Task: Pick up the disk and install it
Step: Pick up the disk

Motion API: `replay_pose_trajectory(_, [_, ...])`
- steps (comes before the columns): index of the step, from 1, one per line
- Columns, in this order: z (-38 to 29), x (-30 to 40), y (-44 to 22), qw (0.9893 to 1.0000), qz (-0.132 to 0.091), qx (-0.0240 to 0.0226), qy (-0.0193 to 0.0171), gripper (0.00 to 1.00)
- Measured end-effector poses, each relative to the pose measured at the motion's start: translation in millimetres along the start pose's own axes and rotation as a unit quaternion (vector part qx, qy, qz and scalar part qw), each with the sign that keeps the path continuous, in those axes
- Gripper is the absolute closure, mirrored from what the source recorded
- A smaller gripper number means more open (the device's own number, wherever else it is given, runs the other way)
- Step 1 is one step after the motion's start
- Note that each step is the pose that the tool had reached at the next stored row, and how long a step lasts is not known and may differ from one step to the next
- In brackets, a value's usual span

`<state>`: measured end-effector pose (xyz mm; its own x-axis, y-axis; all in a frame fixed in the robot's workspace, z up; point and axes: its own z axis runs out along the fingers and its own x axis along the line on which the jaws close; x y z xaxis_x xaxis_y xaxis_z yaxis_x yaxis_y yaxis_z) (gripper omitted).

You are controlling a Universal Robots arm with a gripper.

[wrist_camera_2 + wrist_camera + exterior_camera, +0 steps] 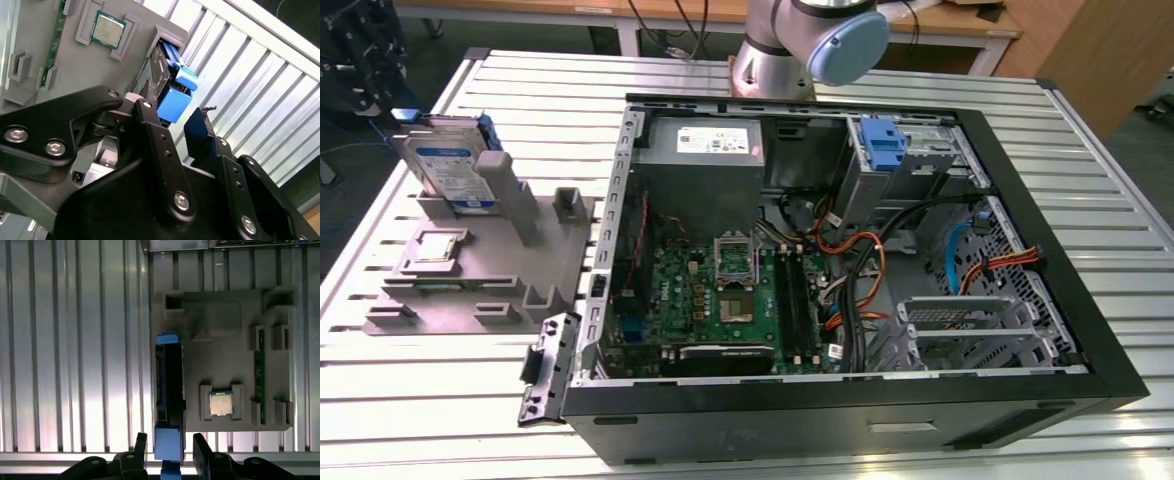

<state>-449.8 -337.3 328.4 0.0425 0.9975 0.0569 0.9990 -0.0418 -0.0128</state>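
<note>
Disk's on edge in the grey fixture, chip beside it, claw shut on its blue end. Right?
Not shut: the first wrist view shows the claw open, straddling the disk's blue end with gaps either side. Disk on edge in the fixture, chip beside it: correct.

Ribbed metal table [547, 85]; wooden bench [534, 12] behind.

An open computer case [787, 425] lies on the slatted metal table [454, 420]. In the exterior view a grey fixture [467, 285] sits at nine o'clock from it and carries a small square chip [438, 246]. Inside the case, the green motherboard [720, 300] is at six o'clock from the power supply [707, 145].
</note>
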Motion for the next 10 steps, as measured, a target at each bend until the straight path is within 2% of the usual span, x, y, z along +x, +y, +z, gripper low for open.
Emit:
replay_pose_trajectory(6, [6.0,0.1,0.1,0.9999,-0.002,-0.0001,-0.0155,0.51])
replay_pose_trajectory(7, [7.7,0.0,0.0,0.9999,-0.002,-0.0002,-0.0166,0.51])
replay_pose_trajectory(10, [13.1,0.2,-1.2,0.9999,-0.002,-0.0014,-0.0169,0.51])
